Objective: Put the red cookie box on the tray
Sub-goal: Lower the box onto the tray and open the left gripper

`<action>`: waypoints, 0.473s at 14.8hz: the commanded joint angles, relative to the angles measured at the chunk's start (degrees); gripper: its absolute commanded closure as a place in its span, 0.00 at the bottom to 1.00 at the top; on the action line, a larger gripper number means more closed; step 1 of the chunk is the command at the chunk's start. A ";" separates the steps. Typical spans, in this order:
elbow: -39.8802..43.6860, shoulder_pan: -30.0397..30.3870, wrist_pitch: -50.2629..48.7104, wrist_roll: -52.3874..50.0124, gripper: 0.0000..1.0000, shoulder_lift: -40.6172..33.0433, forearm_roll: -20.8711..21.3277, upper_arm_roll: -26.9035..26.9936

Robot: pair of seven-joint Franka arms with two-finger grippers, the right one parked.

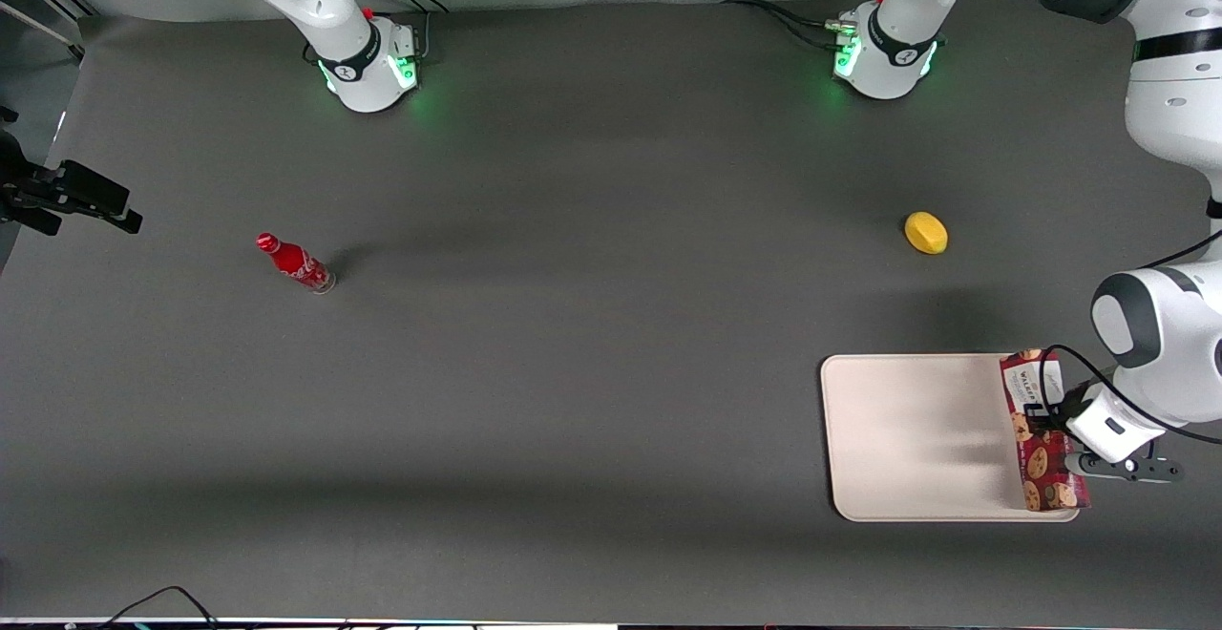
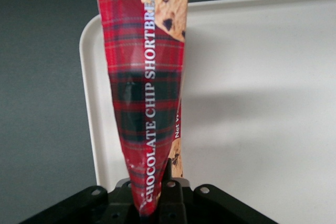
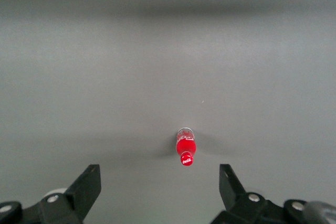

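Red cookie box (image 1: 1041, 439): held by the gripper (image 1: 1036, 417), whose fingers are closed on its broad faces about mid-length. The box stands on its long edge over the tray (image 1: 916, 434), along the tray's short edge at the working arm's end of the table. Its white label end points toward the robot bases, its other end reaches the tray's corner nearest the front camera. The wrist view shows the box's tartan side (image 2: 149, 93) above the tray's rim (image 2: 89, 103), close to the corner; whether the box already touches the tray surface cannot be told.

Assessment: the placing step is in hand but not complete. The box sits at the very edge, so a release here risks it catching the rim or tipping off onto the table (image 1: 573, 372). Better practice would be to carry it further in over the bare middle of the tray, lower until it bears, then open and withdraw straight up.

Surroundings: a yellow lemon-like object (image 1: 926, 232) lies on the table near the tray's edge farthest from the front camera. A small red bottle (image 1: 295, 263) stands well apart, toward the parked arm's end.
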 commanded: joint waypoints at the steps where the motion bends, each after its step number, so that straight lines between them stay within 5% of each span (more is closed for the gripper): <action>1: 1.32 -0.04 0.12 -0.14 1.00 1.04 0.35 0.44; 6: 1.32 0.40 0.12 -1.28 1.00 1.31 0.09 0.53; 7: 1.32 0.40 0.12 -0.84 0.67 1.40 0.18 0.53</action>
